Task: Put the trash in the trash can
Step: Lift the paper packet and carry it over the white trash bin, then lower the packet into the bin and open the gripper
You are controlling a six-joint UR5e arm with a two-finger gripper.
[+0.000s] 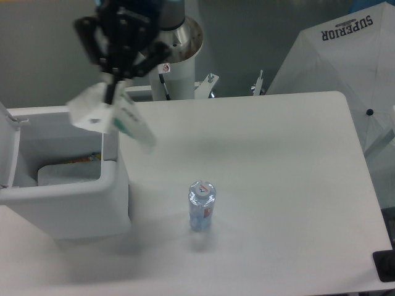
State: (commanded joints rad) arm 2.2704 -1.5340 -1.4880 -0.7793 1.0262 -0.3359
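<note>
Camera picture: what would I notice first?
The black gripper at top left, its jaws pinching a blurry white pouch above the open trash can's edge. Next, a small water bottle standing alone mid-table.

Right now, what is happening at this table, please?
The robot arm is carrying a flat white pouch in its claw, shut on the pouch's top edge. The pouch hangs blurred above the right rim of the open trash can, so it is not dropped in yet. Something flat and white already lies inside the can. A small water bottle stands upright on the table, apart from the can and untouched.
</note>
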